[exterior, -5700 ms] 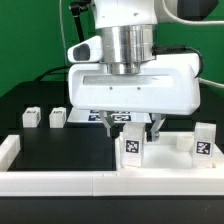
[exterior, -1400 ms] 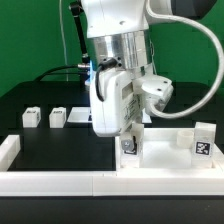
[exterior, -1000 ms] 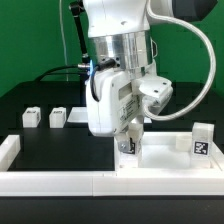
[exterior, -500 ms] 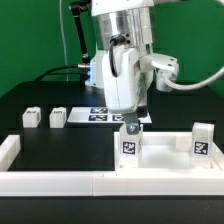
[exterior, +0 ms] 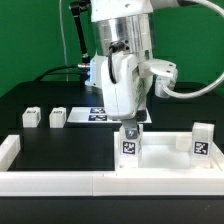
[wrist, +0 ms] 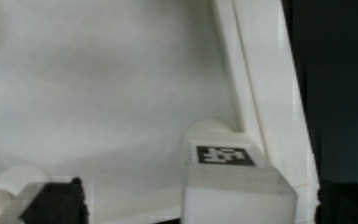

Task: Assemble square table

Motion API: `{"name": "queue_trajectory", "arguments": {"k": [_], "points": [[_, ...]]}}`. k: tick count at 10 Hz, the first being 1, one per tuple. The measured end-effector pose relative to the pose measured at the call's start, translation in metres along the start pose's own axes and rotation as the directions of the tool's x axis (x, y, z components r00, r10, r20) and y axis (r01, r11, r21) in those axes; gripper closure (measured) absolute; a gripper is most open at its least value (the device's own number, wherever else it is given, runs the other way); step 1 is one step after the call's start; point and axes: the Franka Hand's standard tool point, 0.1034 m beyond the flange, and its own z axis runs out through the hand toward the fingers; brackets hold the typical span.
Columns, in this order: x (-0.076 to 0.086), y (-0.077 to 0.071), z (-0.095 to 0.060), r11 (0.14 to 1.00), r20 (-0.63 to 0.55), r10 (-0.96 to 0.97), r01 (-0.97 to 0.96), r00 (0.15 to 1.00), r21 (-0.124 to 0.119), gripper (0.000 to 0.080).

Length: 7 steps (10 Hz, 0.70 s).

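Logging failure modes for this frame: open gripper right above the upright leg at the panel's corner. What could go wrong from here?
1. The gripper hangs open close over the leg; a sideways exit could clip and tip it. Whether it is seated in the panel cannot be told.
2. A second leg stands at the exterior view's right; a sweep that way might knock it.

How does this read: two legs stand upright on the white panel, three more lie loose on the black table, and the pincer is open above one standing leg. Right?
Not three: the exterior view shows only two loose legs on the black table. The rest holds: two standing legs on the white panel, pincer open above one.
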Motion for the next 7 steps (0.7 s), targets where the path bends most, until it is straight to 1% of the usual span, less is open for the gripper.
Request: {"name": "queue_trajectory", "arguments": {"k": [1, 2, 3, 4, 5, 6, 7], "points": [[-0.001, 0.0, -0.002, 0.999, 0.002, -0.049, 0.049, 0.999, 0.002, 0.015], [-0.004, 0.001, -0.007, 0.993, 0.008, -0.114, 0.114, 0.993, 0.007, 0.015], [-0.007, 0.004, -0.011, 0.98, 0.013, -0.199, 0.199, 0.98, 0.008, 0.015], [-0.012, 0.005, -0.015, 0.941, 0.001, -0.338, 0.338, 0.941, 0.008, 0.015], [-0.018, 0.008, -0.016, 0.884, -0.01, -0.467, 0.467, 0.884, 0.003, 0.015], [-0.023, 0.012, -0.015, 0.917, -0.039, -0.397, 0.398, 0.917, 0.036, 0.015], [-0.023, 0.015, -0.014, 0.861, -0.045, -0.506, 0.508, 0.861, 0.025, 0.015]]}}
